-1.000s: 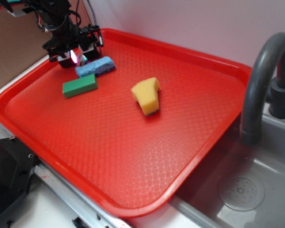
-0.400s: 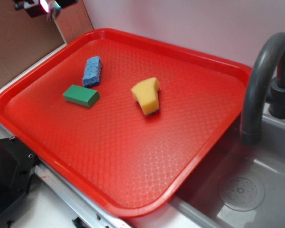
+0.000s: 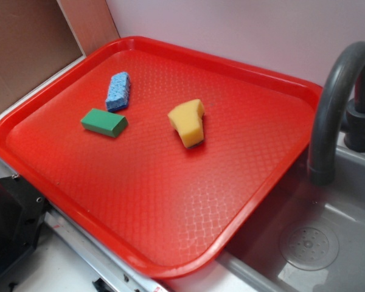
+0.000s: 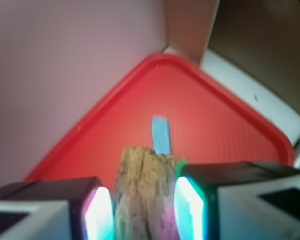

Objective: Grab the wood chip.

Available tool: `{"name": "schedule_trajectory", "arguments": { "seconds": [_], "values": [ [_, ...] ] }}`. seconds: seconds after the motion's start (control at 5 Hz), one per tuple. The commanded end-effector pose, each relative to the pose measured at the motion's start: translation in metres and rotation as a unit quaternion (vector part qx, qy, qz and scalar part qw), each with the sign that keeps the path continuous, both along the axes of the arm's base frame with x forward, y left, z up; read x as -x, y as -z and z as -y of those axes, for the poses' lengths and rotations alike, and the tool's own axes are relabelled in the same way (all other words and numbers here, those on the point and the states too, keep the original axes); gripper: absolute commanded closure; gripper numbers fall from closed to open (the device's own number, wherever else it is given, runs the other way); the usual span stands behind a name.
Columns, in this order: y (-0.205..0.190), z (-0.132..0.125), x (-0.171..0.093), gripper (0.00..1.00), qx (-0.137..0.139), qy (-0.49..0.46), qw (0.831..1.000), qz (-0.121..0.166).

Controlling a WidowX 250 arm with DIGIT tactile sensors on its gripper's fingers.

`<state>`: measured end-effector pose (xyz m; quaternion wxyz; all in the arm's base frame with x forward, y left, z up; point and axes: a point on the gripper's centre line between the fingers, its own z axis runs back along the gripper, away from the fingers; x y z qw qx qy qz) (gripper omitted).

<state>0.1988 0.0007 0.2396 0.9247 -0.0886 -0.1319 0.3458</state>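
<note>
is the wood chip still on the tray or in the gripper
In the gripper. The wrist view shows the wood chip clamped between the gripper pads, high above the red tray; no chip lies there in the exterior view.

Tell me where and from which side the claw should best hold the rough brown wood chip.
The rough brown wood chip already sits between the claw's two fingers, high above the red plastic tray. That grip looks sound: across the narrow width, pads on its two long sides, approaching along its length, so the fibrous end sticks out in front.
</note>
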Motion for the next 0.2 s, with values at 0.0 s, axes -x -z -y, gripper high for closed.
{"name": "schedule_trajectory", "arguments": {
  "seconds": [0.0],
  "values": [
    [-0.023,-0.0128,0.0311,1.0,0.011,0.01,1.0,0.021]
  ]
}}
